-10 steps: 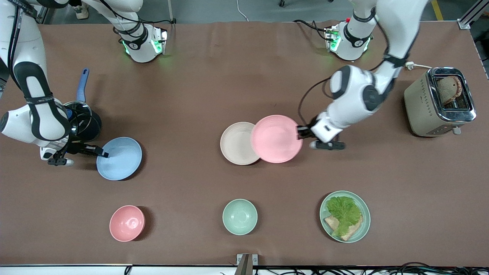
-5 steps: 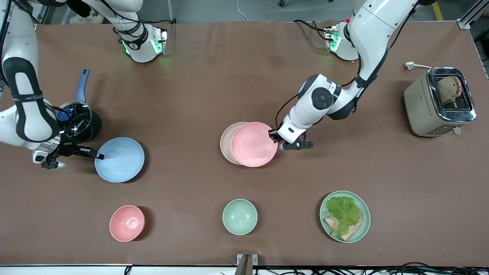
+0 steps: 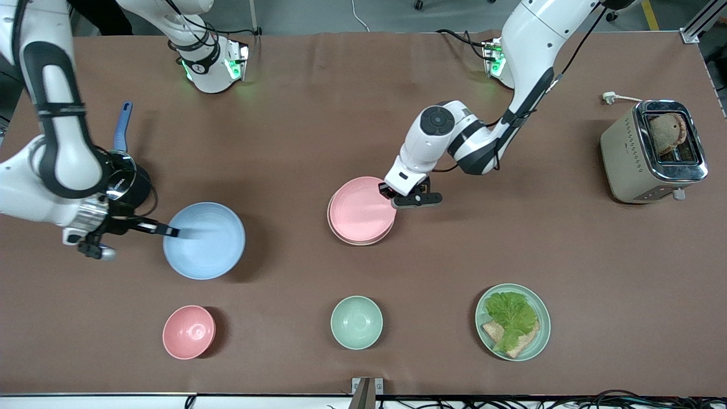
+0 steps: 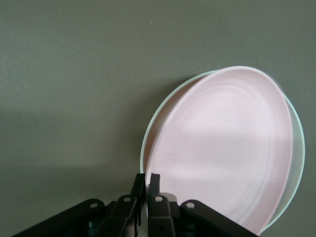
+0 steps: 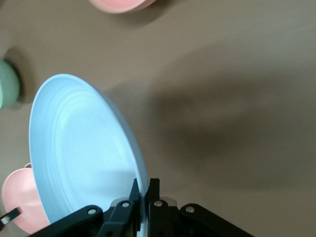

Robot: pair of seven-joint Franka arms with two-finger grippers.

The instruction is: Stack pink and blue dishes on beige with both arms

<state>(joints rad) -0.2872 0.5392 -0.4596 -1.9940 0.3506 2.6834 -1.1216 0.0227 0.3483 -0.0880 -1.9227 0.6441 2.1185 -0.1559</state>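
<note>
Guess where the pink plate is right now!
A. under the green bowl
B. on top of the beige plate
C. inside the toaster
B: the pink plate sits over the beige plate, only a beige edge showing, with the left end effector shut on its rim.

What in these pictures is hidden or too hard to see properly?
- Beige plate: the pink plate covers it in the front view, leaving only a rim sliver.
- Pan: the right arm overlaps it in the front view; its blue handle shows.
- Left gripper and right gripper: each wrist view's edge cuts off its body.
- Toast: sunk in the toaster.
</note>
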